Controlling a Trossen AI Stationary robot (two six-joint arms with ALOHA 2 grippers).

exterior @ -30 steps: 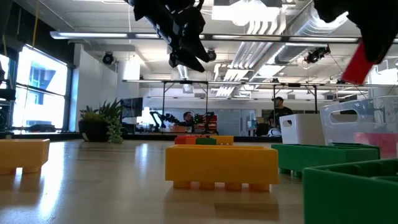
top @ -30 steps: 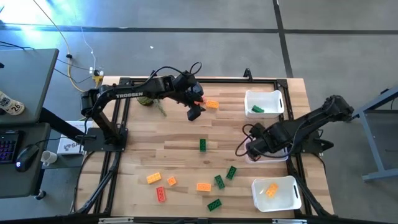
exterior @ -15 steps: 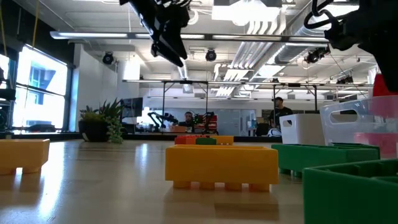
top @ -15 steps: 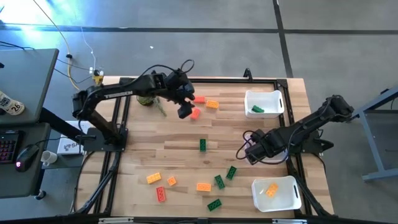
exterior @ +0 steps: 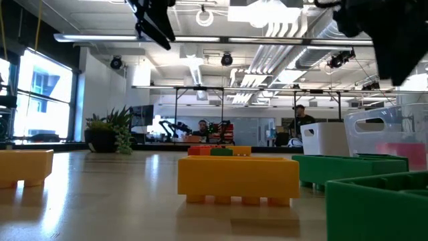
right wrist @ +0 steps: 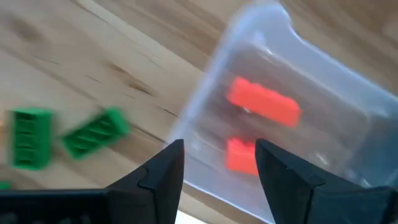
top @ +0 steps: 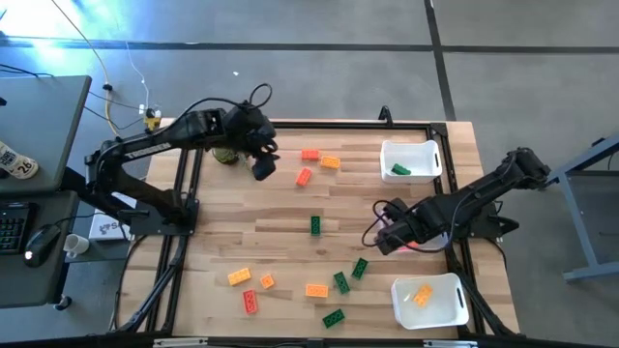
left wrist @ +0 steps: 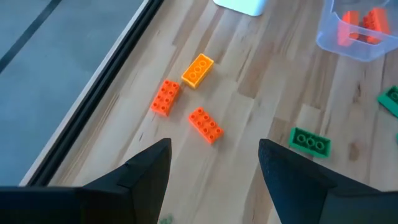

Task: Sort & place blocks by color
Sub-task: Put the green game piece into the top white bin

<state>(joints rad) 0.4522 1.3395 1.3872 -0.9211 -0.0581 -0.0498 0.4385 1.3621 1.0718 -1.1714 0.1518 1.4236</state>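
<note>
Right wrist view: right gripper (right wrist: 214, 165), jaws now spread above the clear bin (right wrist: 323, 87), has dropped its red block (right wrist: 262, 101) inside.

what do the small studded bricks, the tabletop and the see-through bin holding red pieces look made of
Small studded bricks: likely moulded plastic, smooth with a slight sheen, crisp round studs.
Tabletop: wood, probably joined strips; visible grain and plank seams, satin finish.
See-through bin: apparently translucent plastic; the red bricks show through its rounded wall.

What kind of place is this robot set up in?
Probably an open-plan lab or workshop: exposed ceiling ducts, more workbenches with people behind, and a desk with a keyboard beside the wooden table.
</note>
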